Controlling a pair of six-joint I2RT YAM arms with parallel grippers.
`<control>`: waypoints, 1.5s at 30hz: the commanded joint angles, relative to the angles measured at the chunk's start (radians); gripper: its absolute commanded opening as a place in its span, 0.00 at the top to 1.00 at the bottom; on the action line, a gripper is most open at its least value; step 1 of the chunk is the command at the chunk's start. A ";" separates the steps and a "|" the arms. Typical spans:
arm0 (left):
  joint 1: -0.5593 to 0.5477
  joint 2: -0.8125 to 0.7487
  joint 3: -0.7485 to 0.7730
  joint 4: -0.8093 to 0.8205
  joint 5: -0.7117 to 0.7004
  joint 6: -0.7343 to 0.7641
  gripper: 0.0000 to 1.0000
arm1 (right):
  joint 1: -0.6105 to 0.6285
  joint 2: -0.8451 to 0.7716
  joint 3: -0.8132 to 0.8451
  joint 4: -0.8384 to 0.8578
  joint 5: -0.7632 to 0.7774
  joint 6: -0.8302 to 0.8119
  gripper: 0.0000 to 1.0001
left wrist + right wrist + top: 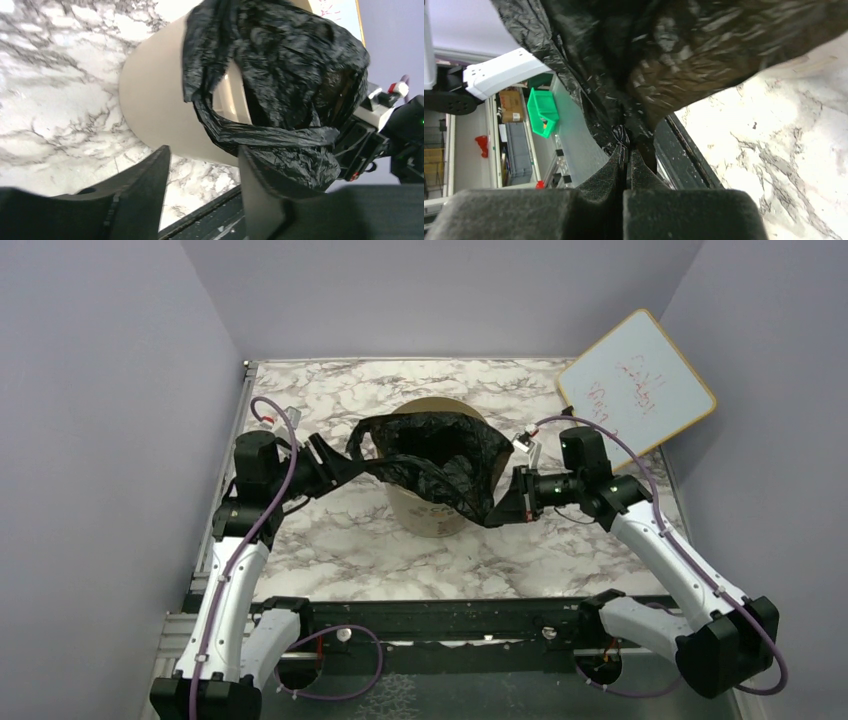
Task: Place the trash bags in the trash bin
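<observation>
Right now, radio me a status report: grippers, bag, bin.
Left gripper closing on the bag. Right gripper shut on the bag. Bag stretched across the bin top. Nothing blocking.

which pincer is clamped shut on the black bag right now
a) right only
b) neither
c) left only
a: the right pincer is closed tight on a pinch of the trash bag, while the left pincer is half open and still closing, with the bag between its fingers.

The crinkly plastic trash bag (pixel 440 455) is glossy black, the round tub (pixel 430 515) beige with printed markings. Grey veins marble the white tabletop (pixel 340 540).
</observation>
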 commanded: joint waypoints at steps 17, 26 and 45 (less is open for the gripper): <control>-0.005 -0.072 -0.119 0.157 -0.030 -0.148 0.66 | -0.002 -0.004 -0.002 0.054 0.362 0.158 0.99; -0.005 -0.268 -0.078 0.095 -0.206 -0.272 0.34 | -0.002 0.023 0.050 0.036 0.369 0.154 0.99; -0.018 -0.035 -0.030 0.196 -0.006 -0.295 0.15 | -0.002 -0.002 0.028 0.089 0.367 0.197 0.99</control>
